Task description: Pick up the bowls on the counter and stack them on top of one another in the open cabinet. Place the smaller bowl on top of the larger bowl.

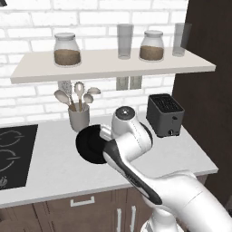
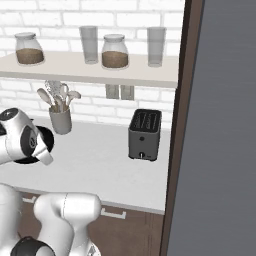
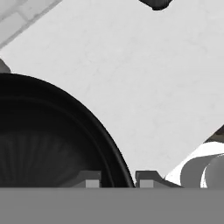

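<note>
Robot hand (image 3: 114,183), fingers straddling the black bowl's (image 3: 39,144) rim at lower left, unclenched; next: clamp, lift to shelf (image 1: 113,65).

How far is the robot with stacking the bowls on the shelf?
Nothing looks done yet: the shelf carries jars and glasses, but no bowl. In hand: the gripper stands with one fingertip on each side of the rim of a black bowl that sits on the counter. Left: lifting it to the shelf and stacking the other bowl with it.
</note>
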